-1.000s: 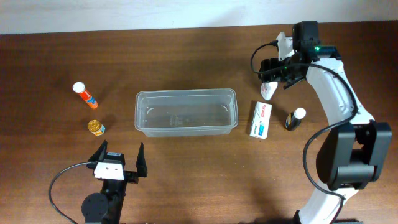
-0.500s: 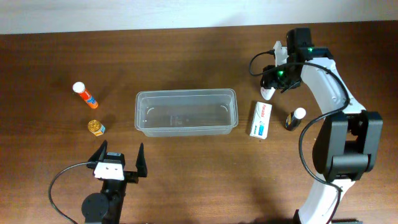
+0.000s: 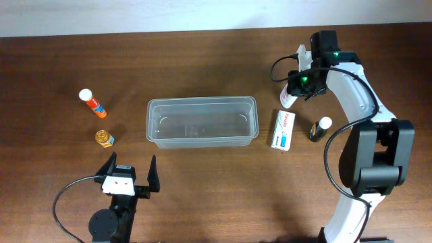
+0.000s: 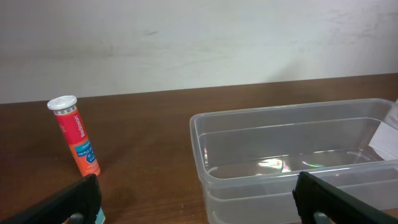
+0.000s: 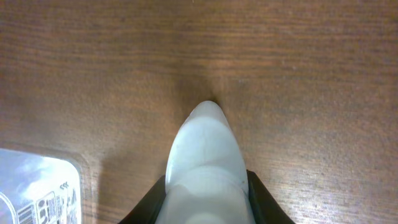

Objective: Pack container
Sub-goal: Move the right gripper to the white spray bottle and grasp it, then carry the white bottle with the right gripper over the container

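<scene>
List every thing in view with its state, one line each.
container: upright, empty.
white bottle: clamped between the right gripper's fingers.
right gripper: shut on the white bottle.
left gripper: open, holding nothing.
white box: lying flat, outside the container.
dark bottle: standing, white cap on.
orange tube: standing, white cap on.
gold-lidded jar: lid on.

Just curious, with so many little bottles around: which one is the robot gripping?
The white bottle beyond the white box, pinched in the right gripper. The orange tube and the dark bottle sit untouched.
</scene>
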Robot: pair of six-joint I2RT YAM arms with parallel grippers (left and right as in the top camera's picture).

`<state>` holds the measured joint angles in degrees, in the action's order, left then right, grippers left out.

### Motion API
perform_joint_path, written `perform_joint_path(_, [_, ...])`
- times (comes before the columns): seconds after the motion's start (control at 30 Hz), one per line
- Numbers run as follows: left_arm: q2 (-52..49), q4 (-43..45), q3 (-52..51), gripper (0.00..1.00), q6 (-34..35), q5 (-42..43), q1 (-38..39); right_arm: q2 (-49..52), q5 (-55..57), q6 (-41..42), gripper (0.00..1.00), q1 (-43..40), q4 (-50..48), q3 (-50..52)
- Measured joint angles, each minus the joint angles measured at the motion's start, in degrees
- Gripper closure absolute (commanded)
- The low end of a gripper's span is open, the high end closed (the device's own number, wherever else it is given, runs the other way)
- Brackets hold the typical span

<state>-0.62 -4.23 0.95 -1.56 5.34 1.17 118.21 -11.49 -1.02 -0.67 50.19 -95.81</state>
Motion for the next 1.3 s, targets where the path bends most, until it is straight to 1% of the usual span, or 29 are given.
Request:
perform_joint_path(0.1, [0.0,0.0,0.0,0.0,0.0,0.0,0.0,0.2,0.0,0.0,0.81,0.0,2.5,-1.3])
perform_joint_path(0.2, [0.0,0.0,0.0,0.01,0.0,0.0,0.0,0.7,0.0,0.0,0.81,0.0,6.7,-4.9])
perform_joint_path(0.47, [0.0,0.0,0.0,0.01,0.0,0.0,0.0,1.0,1.8,0.0,0.81,0.3,20.5,-20.8])
perform_joint_path(0.63, [0.0,0.0,0.0,0.01,0.0,0.0,0.0,1.0,5.9,0.0,0.81,3.2,27.7,-28.8])
perform_joint_path(0.7, [0.0,0.0,0.0,0.01,0.0,0.0,0.0,1.0,8.0,0.4,0.81,6.1,30.6,-31.8])
perform_joint_path(0.87, [0.0,0.0,0.0,0.01,0.0,0.0,0.0,1.0,10.1,1.7,0.81,11.7,33.4,-35.5])
perform_joint_path(1.3, [0.0,0.0,0.0,0.01,0.0,0.0,0.0,1.0,11.3,8.5,0.8,21.8,37.7,-35.8])
